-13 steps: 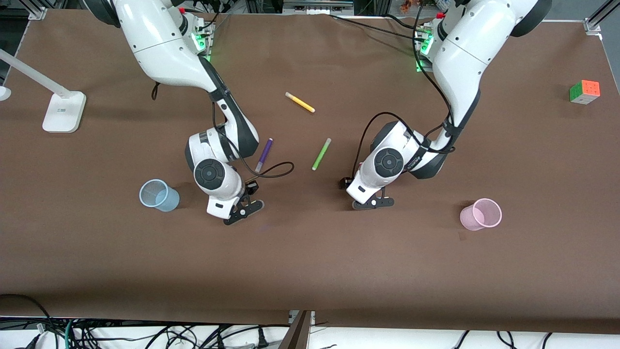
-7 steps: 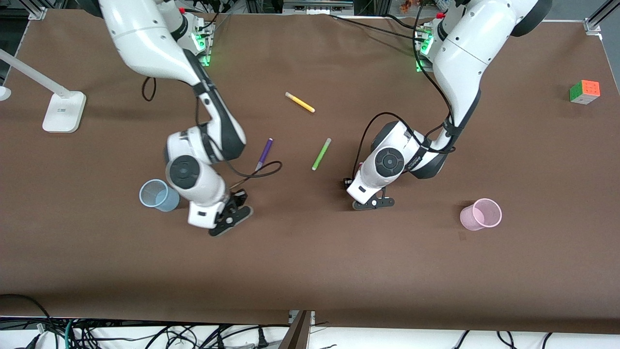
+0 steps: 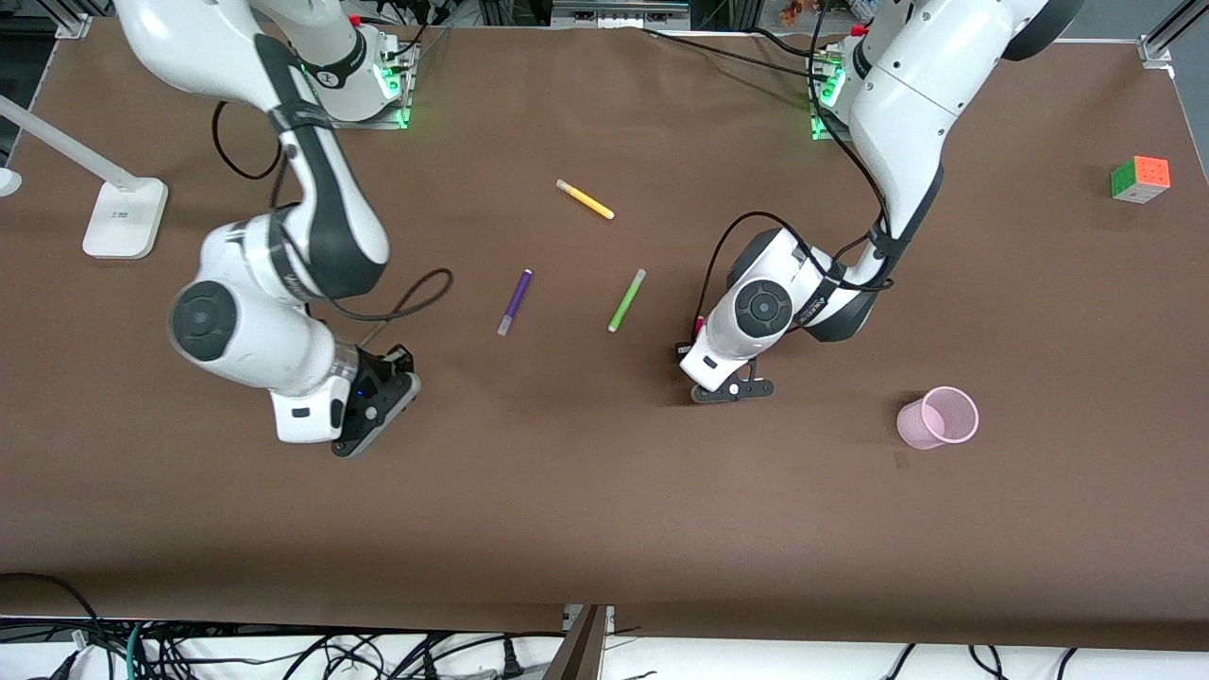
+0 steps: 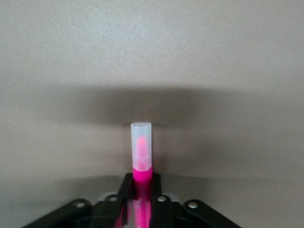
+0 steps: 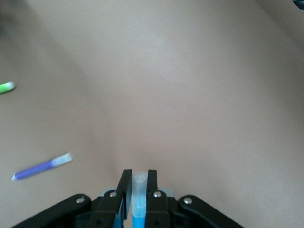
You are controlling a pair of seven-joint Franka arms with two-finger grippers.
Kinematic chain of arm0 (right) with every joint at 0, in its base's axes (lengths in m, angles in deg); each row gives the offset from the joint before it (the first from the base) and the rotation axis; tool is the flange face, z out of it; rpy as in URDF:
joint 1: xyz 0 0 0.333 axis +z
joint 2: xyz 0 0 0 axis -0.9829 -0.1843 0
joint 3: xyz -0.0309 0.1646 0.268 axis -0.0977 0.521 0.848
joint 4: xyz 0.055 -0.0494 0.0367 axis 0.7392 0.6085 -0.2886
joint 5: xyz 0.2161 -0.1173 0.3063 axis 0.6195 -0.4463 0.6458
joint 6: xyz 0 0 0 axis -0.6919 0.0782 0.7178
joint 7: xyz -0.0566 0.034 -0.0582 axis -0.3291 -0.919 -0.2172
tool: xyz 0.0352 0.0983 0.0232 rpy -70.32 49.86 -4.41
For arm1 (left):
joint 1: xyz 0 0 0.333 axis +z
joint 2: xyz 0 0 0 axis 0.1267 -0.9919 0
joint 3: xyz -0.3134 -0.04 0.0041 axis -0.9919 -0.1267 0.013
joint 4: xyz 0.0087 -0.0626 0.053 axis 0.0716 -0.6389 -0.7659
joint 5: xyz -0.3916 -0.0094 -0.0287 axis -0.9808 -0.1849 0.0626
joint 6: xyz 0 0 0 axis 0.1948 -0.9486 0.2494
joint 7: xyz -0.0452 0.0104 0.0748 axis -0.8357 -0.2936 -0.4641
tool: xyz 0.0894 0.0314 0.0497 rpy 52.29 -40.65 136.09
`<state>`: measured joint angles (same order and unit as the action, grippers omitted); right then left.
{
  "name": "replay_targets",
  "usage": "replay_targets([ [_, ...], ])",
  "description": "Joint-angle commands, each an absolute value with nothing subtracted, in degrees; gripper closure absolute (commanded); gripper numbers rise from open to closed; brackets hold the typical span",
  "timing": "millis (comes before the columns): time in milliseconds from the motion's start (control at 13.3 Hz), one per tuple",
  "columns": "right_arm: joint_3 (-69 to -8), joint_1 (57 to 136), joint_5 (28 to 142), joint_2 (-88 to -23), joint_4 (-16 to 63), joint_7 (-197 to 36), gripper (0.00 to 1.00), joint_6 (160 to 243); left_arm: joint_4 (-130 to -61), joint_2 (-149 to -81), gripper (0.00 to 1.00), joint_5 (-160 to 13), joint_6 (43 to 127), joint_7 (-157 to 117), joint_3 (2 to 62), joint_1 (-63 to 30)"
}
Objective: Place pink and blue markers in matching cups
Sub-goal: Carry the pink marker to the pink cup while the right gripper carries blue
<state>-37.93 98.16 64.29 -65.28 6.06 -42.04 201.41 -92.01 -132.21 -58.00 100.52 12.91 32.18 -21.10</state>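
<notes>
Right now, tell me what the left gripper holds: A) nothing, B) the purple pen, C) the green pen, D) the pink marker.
D: the left wrist view shows the left gripper shut on the pink marker, its pale cap sticking out past the fingers.

My workspace: a wide table covered in matte brown fabric (image 3: 604, 510). A white desk lamp with a flat square base (image 3: 124, 217) stands near the edge at my right arm's end. Below the edge nearest the front camera, tangled black cables (image 3: 283, 652) cross a pale floor.
</notes>
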Motion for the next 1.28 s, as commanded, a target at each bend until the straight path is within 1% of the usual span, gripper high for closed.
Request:
replay_targets([
  [0,-37.65,94.24,71.21,-64.09,7.45,-28.0,0.99,198.55,-94.18,-131.18,1.0,-56.33,101.16,14.3,32.5,-20.99],
  [301,-37.65,91.86,74.56,-64.09,7.97,-15.33,0.99,198.19,-93.65,-127.68,1.0,-56.42,99.77,13.51,32.42,-19.07],
  [452,-37.65,90.02,78.68,-64.18,8.5,-9.61,0.99,197.05,-92.78,-125.13,1.0,-57.12,95.29,12.37,31.28,-15.99],
  [753,-37.65,86.07,82.82,-64.27,8.59,0.41,0.99,192.4,-85.67,-122.66,1.0,-67.91,84.05,6.59,30.48,-8.88],
  [978,-37.65,82.38,86.68,-64.97,8.59,8.32,0.99,189.41,-82.15,-121.78,1.0,-68.99,77.28,-6.74,30.66,-2.91],
  [1054,-37.56,80.89,88.09,-65.06,8.85,10.78,0.99,188.09,-81.62,-121.52,1.0,-68.21,75.6,-14.89,30.66,-0.53],
  [1204,-37.56,79.21,90.46,-65.85,8.94,15.44,0.99,186.51,-81.61,-121.07,1.0,-67.41,75.94,-31.16,31.45,3.07],
])
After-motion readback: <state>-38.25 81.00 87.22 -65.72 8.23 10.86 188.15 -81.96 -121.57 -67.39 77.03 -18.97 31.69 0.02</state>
